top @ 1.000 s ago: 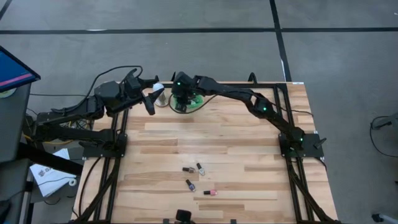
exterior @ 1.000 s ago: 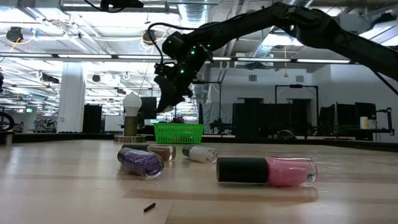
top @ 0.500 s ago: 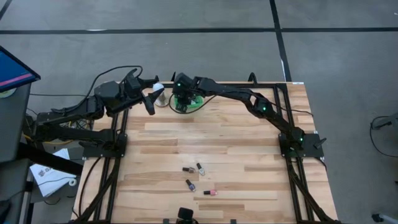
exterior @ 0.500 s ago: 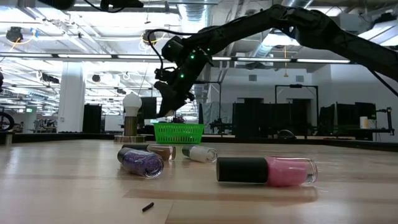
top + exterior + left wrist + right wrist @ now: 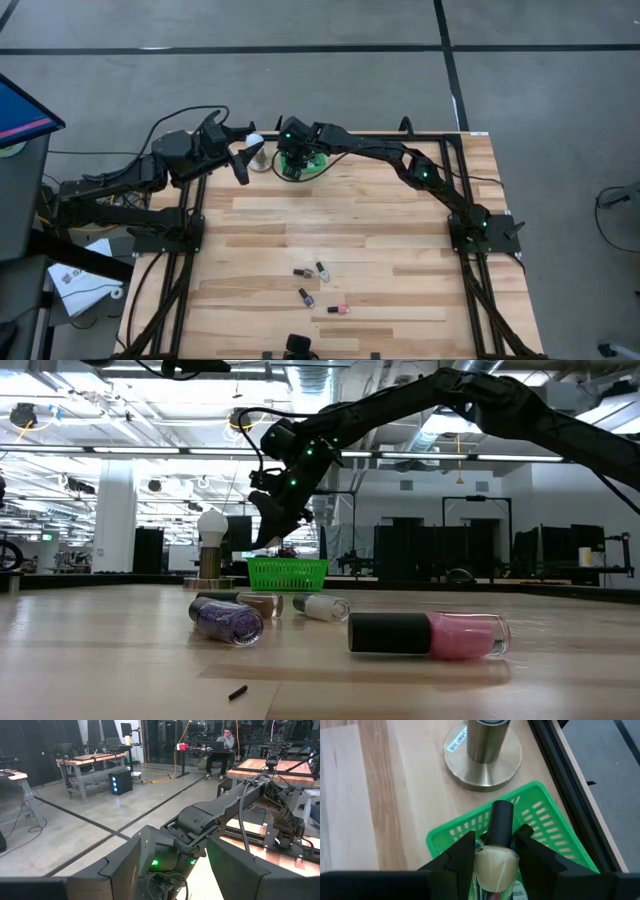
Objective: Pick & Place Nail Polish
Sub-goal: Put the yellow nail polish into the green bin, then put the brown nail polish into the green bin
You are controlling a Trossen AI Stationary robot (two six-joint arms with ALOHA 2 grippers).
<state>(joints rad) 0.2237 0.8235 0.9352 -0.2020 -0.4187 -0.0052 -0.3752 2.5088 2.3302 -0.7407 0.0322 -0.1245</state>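
My right gripper (image 5: 495, 845) hangs over the green basket (image 5: 555, 835) at the table's far edge, left of centre (image 5: 305, 163). It is shut on a cream nail polish bottle (image 5: 495, 865) with a dark cap (image 5: 501, 822). Several more nail polish bottles lie on their sides near the table's front edge (image 5: 318, 288). In the low view they are a purple one (image 5: 228, 620), a brown one (image 5: 262, 603), a pale one (image 5: 322, 607) and a pink one (image 5: 430, 635). My left gripper (image 5: 243, 165) waits open and level above the far left corner. My right gripper pinches the cream bottle's body (image 5: 481, 862) between its two fingers (image 5: 462, 855). The fingers slant down from the table's right side and lie along the bottle. The bottle is lifted clear above the basket, with its cap pointing ahead of the fingertips toward the basket's left wall.
A white bulb-shaped thing on a round metal base (image 5: 482, 755) stands just left of the basket (image 5: 257, 152). The table's dark frame rail (image 5: 570, 775) runs close behind the basket. Bare wood (image 5: 350, 220) lies between the basket and the loose bottles.
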